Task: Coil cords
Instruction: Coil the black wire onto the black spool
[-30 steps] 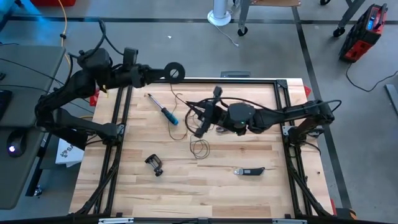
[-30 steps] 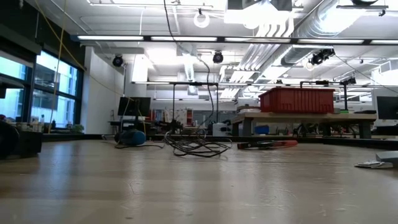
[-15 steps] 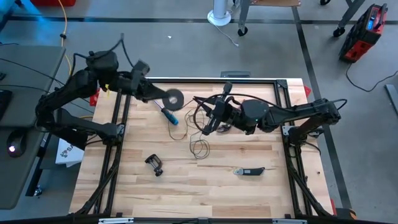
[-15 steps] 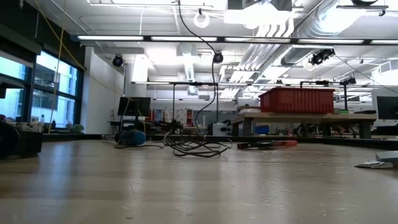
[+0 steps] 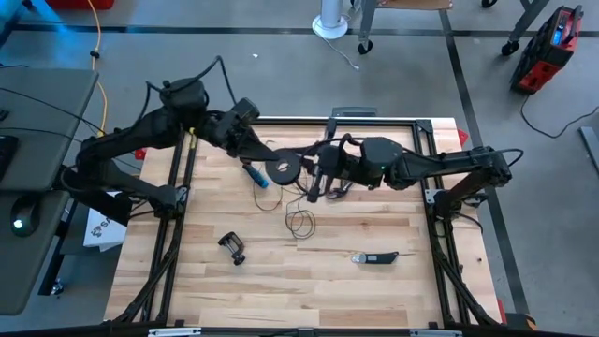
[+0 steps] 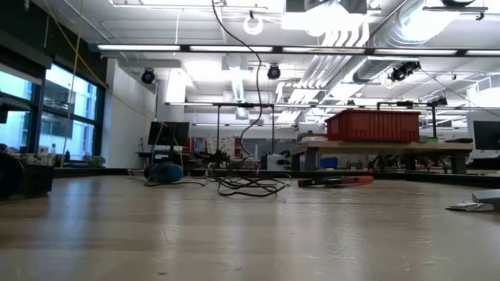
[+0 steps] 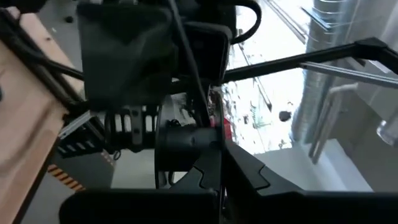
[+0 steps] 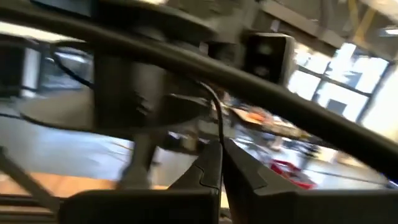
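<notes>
The small round black reel (image 5: 284, 168) hangs over the middle of the table's far half, with my left gripper (image 5: 268, 158) shut on it. Just to its right, my right gripper (image 5: 314, 186) is shut on the hair-thin dark cord (image 8: 218, 124). From there the cord drops (image 6: 251, 117) to a loose tangle (image 6: 250, 186) lying on the wood; in the high view that tangle (image 5: 299, 222) lies nearer the front edge than the grippers. In the left wrist view the reel (image 7: 180, 142) fills the space in front of my fingers. My left gripper holds the reel at its left rim (image 5: 274, 164), coming about level from the table's far left. The reel is lifted clear of the table, its flat face up. My right gripper pinches the thin cord (image 8: 219, 138) between its two fingertips. Its fingers reach about level from the table's right. The cord runs slack from the fingers toward the reel and down to the tangle.
A blue-handled screwdriver (image 5: 255, 175) lies under the left arm. A small black clamp (image 5: 232, 247) and a black hand tool (image 5: 375, 257) lie near the front. Red pliers (image 6: 336, 181) lie just right of the tangle. The black frame (image 5: 374, 120) runs along the far edge.
My left gripper has carried the reel from over the table's far edge toward the middle, close to my right gripper, sinking a little and rolling at the wrist. My right gripper has drifted slightly up and toward the far edge, and the cord hanging from it has swung.
</notes>
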